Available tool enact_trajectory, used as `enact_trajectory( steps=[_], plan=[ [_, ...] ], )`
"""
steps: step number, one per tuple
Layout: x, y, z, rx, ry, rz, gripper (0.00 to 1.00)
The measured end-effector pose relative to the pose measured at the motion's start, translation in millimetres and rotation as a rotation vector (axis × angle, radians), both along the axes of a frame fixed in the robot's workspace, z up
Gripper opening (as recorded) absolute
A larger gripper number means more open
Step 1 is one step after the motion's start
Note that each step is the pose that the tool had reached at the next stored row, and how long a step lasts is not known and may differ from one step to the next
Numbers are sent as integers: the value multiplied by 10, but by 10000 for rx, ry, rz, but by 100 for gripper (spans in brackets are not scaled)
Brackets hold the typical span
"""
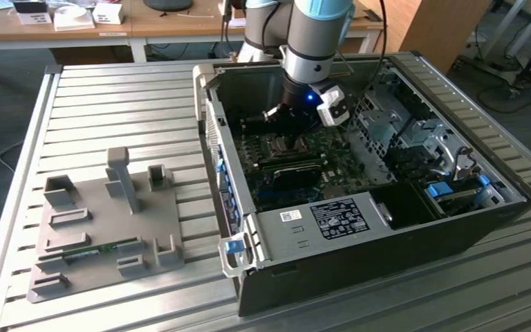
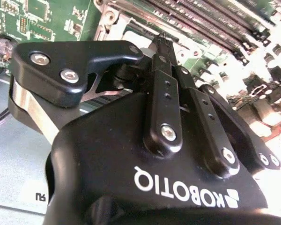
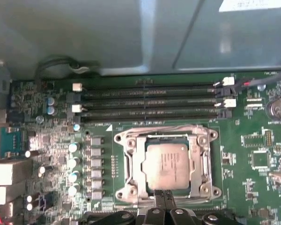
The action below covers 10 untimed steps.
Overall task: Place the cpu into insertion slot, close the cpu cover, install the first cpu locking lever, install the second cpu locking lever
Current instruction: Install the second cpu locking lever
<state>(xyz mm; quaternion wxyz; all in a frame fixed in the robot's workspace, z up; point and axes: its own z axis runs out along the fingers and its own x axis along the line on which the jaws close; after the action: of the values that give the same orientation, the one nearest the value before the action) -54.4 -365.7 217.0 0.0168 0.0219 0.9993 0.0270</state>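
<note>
While the arm hangs inside the case: the risks come view by view.

Exterior view: the pincer [image 1: 289, 119] is low over the motherboard in the grey computer case [image 1: 358, 228] on the slatted desk [image 1: 108, 97]; a tilted descent could scrape the board.

Second wrist view: the pincer's [image 2: 160, 38] fingers [image 2: 165, 70] are pressed together, holding nothing, tips just above the socket's edge; a slip could knock nearby parts.

First wrist view: the cpu [image 3: 167, 164] lies in the insertion slot [image 3: 126, 164], the cpu cover [image 3: 203, 164] framing it, memory slots [image 3: 150, 103] beside; I judge a crooked press could jam the cover or bend pins.
</note>
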Motion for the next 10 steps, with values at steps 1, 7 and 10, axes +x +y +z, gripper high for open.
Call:
enact_trajectory(
  steps=[1,7,10],
  plan=[
    [4,20,0,0,0,1,11],
    [16,96,0,1,0,106,11],
    [16,106,0,0,0,320,11]
  ],
)
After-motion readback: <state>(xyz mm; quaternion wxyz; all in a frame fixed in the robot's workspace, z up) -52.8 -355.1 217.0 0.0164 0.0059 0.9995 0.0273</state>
